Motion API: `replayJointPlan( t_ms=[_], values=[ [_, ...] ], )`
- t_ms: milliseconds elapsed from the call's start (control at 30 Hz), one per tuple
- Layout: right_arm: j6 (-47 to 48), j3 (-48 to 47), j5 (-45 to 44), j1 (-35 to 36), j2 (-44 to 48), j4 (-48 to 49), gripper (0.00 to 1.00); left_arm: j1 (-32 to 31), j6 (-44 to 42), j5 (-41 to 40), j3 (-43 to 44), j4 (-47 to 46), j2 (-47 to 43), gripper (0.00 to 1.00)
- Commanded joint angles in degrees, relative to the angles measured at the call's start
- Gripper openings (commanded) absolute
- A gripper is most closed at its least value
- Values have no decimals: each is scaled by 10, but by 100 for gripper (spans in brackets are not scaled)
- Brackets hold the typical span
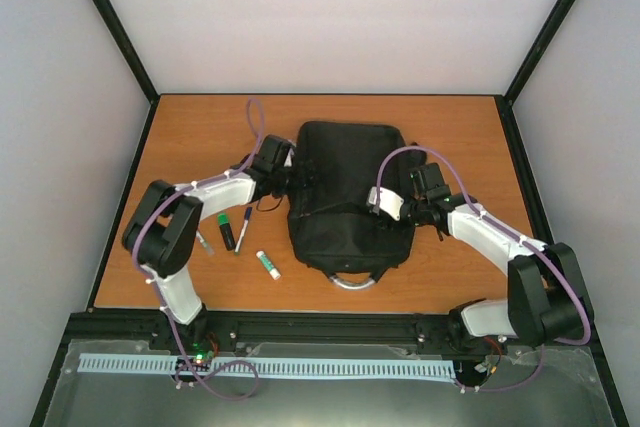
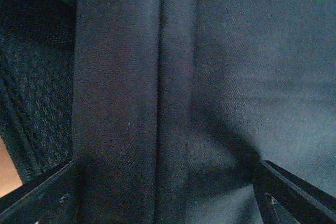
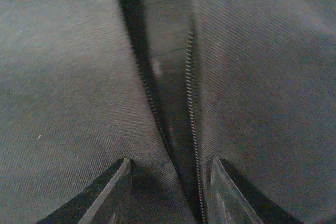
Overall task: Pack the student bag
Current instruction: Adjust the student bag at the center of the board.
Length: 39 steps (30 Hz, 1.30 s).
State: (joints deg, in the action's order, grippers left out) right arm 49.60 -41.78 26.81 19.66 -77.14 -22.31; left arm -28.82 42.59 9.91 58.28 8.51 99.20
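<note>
The student bag lies flat in the middle of the table, black, with its grey loop handle toward me. My left gripper is at the bag's left edge. In the left wrist view its fingers stand wide apart, open, against the bag's fabric, with a fold running between them. My right gripper is on the bag's right side. In the right wrist view it is closed part-way on bag fabric beside a gaping zip.
On the wood to the left of the bag lie a green marker, a pen, a second pen and a white glue stick. Black frame posts and pale walls bound the table.
</note>
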Motion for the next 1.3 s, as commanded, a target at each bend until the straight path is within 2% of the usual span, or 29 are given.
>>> replayJointPlan(
  t_ms=[0, 233, 533, 700, 933, 1067, 1133, 1267],
  values=[
    [43, 32, 43, 8, 9, -90, 44, -20, -25, 102, 80, -67, 66, 91],
    [53, 65, 27, 8, 69, -117, 45, -62, -71, 104, 189, -12, 132, 90],
    [14, -4, 34, 0, 154, -184, 54, -62, -119, -70, 258, 162, 72, 95],
    [-42, -62, 43, -1, 175, -192, 62, -62, -96, -152, 223, 252, -2, 96],
    [-178, -148, 39, -1, 150, -155, 65, -62, -35, -202, 108, 322, -118, 94],
    [-259, -192, 58, -1, 114, -134, 67, -62, -7, -198, 38, 342, -177, 90],
    [-264, -185, 71, -2, 98, -123, 67, -62, 7, -194, 4, 345, -208, 86],
    [-261, -136, 33, -1, 94, -88, 66, -62, 38, -187, -52, 351, -251, 78]
  ],
)
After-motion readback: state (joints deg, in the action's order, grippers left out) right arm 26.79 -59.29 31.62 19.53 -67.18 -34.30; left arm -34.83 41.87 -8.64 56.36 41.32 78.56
